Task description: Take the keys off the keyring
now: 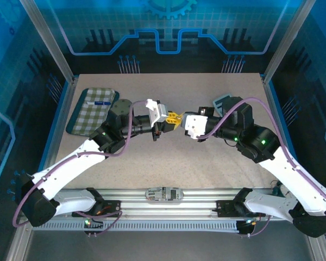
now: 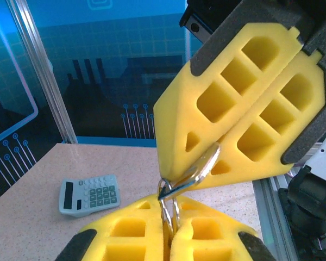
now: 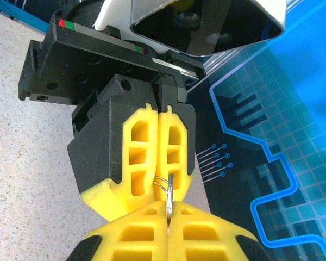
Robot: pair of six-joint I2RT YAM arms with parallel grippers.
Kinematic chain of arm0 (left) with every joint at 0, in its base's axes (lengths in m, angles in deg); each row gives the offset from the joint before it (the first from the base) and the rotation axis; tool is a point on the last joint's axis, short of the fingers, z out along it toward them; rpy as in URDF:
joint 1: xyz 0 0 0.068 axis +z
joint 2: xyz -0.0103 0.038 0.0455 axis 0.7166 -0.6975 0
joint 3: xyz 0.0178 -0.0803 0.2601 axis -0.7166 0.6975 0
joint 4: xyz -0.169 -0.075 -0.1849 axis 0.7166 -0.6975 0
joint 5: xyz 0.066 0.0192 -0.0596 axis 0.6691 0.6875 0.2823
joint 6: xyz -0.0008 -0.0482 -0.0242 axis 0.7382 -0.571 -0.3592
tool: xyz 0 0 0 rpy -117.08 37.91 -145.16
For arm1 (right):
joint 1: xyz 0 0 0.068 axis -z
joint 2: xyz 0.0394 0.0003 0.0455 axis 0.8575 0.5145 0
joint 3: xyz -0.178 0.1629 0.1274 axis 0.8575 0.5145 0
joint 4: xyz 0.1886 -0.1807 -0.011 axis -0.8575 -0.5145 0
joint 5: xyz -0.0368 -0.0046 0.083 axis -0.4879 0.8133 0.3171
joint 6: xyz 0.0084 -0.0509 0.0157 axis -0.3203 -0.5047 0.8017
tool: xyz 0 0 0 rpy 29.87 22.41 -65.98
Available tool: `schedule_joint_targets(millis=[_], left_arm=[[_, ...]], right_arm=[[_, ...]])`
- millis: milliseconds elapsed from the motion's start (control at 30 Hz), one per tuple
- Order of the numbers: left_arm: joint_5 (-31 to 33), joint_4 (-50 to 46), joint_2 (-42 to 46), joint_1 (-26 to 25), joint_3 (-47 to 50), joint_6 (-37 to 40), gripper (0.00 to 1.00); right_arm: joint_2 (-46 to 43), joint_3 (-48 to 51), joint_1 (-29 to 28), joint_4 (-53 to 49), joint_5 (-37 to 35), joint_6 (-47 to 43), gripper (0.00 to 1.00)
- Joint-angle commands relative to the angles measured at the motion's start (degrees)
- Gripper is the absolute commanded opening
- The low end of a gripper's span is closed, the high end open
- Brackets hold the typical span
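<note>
Keyring [image 2: 164,193] pinched in left gripper [image 2: 170,217] | key [image 3: 169,197] pinched in right gripper [image 3: 168,217] | checked tray [image 1: 87,120] holds white-blue stick [image 1: 98,102]

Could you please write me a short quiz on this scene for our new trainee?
1. True or false: the left gripper and right gripper are both open.
2. What lies on the table in the left wrist view? A) calculator B) mug C) scissors
3. Fill in: in the top view, the checked cloth lies on the table's ___ side.
Key: 1 false, left shut on keyring, right on key; 2 A; 3 left.
</note>
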Motion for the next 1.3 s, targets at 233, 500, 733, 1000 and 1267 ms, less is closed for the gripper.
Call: schedule_joint_targets(millis=[233, 500, 733, 1000, 1267], left_arm=[[5.3, 10.3, 0.5, 3.1, -2.7, -4.4, 0.0], [4.0, 10.0, 0.3, 3.6, -2.8, -5.4, 0.0], [2.5, 9.4, -0.1, 3.6, -3.3, -5.7, 0.0], [2.5, 8.9, 0.2, 3.6, -3.2, -5.2, 0.0], [1.3, 8.9, 0.0, 3.6, -3.1, -6.3, 0.0]], right_arm=[[-0.5, 3.5, 2.6, -5.4, 31.5, 8.4, 0.0], [-0.5, 3.1, -0.8, -7.8, 24.1, 5.1, 0.0], [2.1, 2.0, -6.3, -10.2, 12.5, -1.8, 0.0], [4.9, 2.5, -11.5, -11.4, 0.8, -7.2, 0.0], [2.7, 8.3, -14.6, -1.8, -7.8, -11.9, 0.0]])
